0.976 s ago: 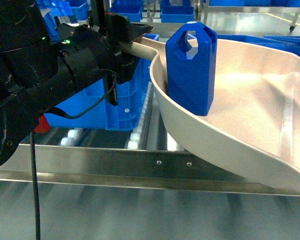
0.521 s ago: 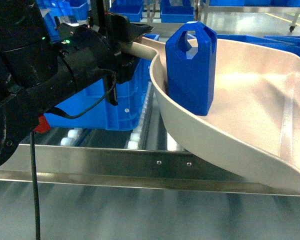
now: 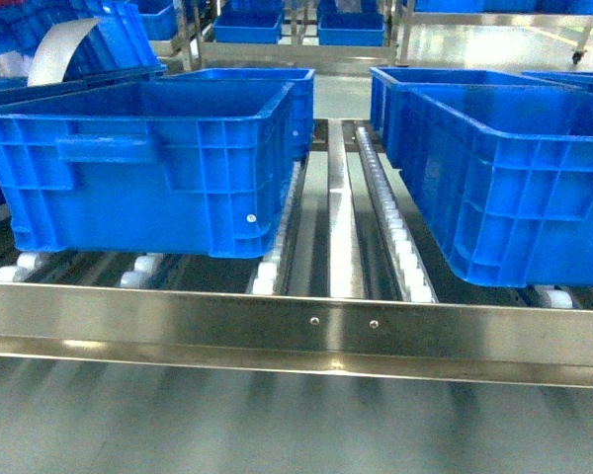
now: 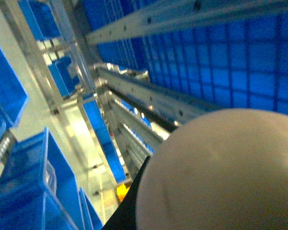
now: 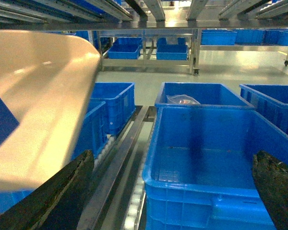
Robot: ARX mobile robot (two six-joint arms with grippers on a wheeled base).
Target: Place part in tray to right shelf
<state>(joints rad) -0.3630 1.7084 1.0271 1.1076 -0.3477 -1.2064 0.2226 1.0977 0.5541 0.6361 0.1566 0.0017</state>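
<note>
**Position of the task items**

1. In the left wrist view the tray [image 4: 221,172] fills the frame from 3 to 6 o'clock as a rounded pale surface, very close to the lens. Steel rails and the gridded wall of a blue crate run behind it. A dark wedge sits at its 7 o'clock edge. The left end effector cannot be made out, so its opening cannot be told. The closeness suggests this arm carries the tray.
2. In the right wrist view the tray occupies the 9 o'clock side, tilted and raised above the crates. A bright-blue sliver, judged to be the part [image 5: 0,120], lies against the tray floor at the frame edge.
3. The right end effector [image 5: 170,189] is spread wide and holds nothing. One of its dark fingers [image 5: 62,196] sits just below the tray, and the other is at 4 o'clock. It is judged to stand by as a guard while the tray is carried level enough to retain the part.

**Surroundings and obstructions**

1. The head view shows neither tray nor arms. It shows the right shelf [image 3: 296,321] with its steel front rail.
2. The left crate [image 3: 148,163] stands on the rollers at 9 o'clock.
3. A bare roller lane [image 3: 400,247] runs up the middle at 12 o'clock.
4. The right crate [image 3: 504,178] stands at 3 o'clock, open and seemingly empty.
5. The crates flank the free lane, so clearance for the wide tray looks tight.
</note>
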